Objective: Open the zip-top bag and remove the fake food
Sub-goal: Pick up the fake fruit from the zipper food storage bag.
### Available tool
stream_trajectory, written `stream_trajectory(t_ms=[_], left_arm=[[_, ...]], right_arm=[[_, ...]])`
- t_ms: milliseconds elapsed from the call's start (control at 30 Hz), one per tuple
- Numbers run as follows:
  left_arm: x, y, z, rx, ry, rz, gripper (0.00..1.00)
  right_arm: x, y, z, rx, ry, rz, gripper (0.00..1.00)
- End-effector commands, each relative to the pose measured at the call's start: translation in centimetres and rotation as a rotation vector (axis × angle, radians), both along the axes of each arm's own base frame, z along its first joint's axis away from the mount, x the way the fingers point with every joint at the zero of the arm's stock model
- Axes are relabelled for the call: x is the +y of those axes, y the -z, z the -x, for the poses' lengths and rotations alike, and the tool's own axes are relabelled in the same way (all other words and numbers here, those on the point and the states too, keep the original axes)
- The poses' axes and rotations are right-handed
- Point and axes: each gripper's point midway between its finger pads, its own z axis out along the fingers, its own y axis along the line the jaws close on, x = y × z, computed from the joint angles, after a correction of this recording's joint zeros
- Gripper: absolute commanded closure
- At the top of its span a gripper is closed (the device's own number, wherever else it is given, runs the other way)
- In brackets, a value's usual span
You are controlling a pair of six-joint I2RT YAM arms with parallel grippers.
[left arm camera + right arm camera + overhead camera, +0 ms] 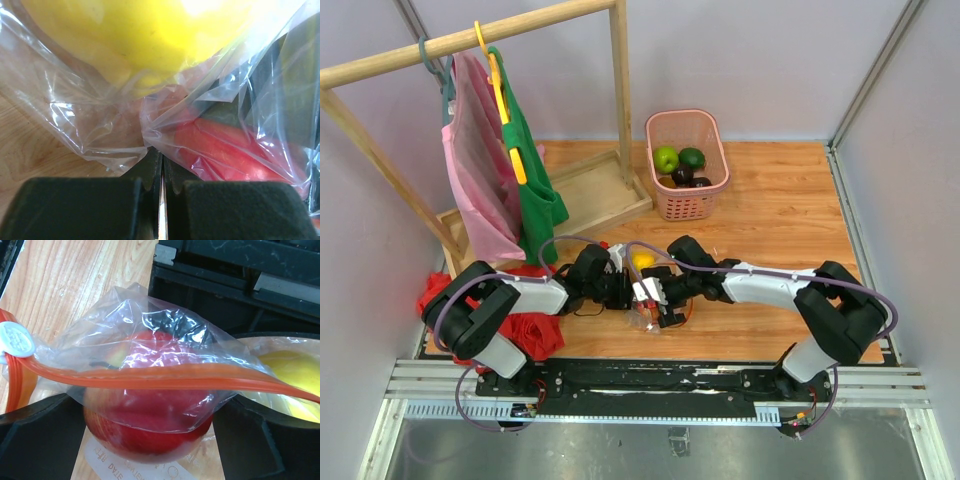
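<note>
The clear zip-top bag (650, 300) lies on the wooden table between my two grippers. My left gripper (623, 285) is shut on a fold of bag film (150, 142); a yellow fruit (150, 40) and a red piece (225, 150) show through the plastic. My right gripper (665, 298) reaches in at the bag's mouth. Its fingers (40, 440) sit against both sides of a red apple (150, 435). The orange zip strip (150, 377) with its white slider (15, 342) crosses above the apple. The yellow fruit also shows in the right wrist view (290, 375).
A pink basket (686, 113) at the back holds light green (666, 158), dark green (692, 157) and dark purple (682, 177) fruits. A red cloth heap (525, 330) lies at the left. A wooden rack (620, 90) with pink and green garments stands back left.
</note>
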Motion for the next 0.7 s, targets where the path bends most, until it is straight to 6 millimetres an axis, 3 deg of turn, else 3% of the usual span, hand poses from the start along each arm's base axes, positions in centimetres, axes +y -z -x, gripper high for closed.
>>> stream_trajectory(t_ms=[0, 333, 467, 667], left_arm=[[0.3, 0.9, 0.1, 0.012, 0.003, -0.030, 0.96], [0.1, 0.6, -0.3, 0.003, -0.001, -0.033, 0.98], [0.8, 0.8, -0.1, 0.001, -0.015, -0.051, 0.98], [2.5, 1.5, -0.2, 0.005, -0.077, -0.109, 0.98]], right_arm=[[1.5, -1.1, -0.3, -0.028, -0.011, -0.035, 0.08], [2.0, -2.8, 0.5, -0.004, -0.047, -0.082, 0.15], [1.3, -2.5, 0.2, -0.013, -0.029, -0.051, 0.16], [-0.7, -2.2, -0.7, -0.008, 0.003, -0.027, 0.30]])
